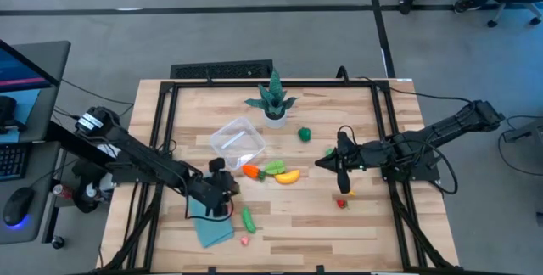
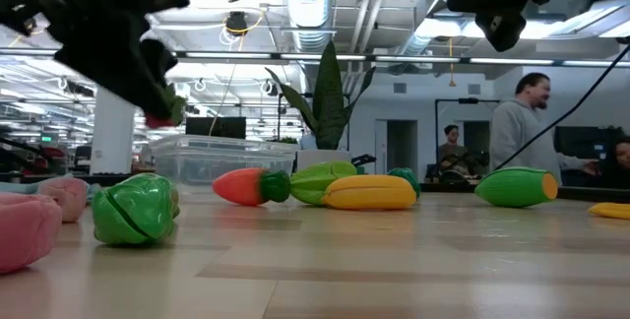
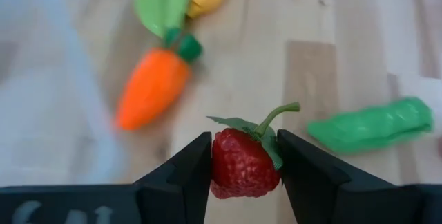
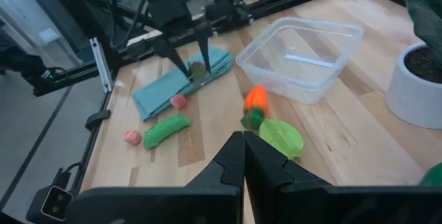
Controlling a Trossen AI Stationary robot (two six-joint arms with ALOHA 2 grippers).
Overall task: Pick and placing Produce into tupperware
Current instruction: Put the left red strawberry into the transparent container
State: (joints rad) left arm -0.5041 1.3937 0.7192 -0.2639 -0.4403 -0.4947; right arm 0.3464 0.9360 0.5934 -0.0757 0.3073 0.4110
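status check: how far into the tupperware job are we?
Done: nothing; the tupperware looks empty. In hand: the left end effector grips a strawberry off the table. Left: the carrot, the yellow piece, green pieces and the rest lie on the table. The right end effector waits shut.

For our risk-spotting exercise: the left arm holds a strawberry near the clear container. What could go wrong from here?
1. The left gripper pinches the round strawberry only at its sides; it might slip out in transit.
2. The carrot and other produce lie right beside the tupperware, so a low approach could knock them.
3. The tupperware looks light and empty; a bump on its rim might shift it.
The right gripper waits shut, clear of this.
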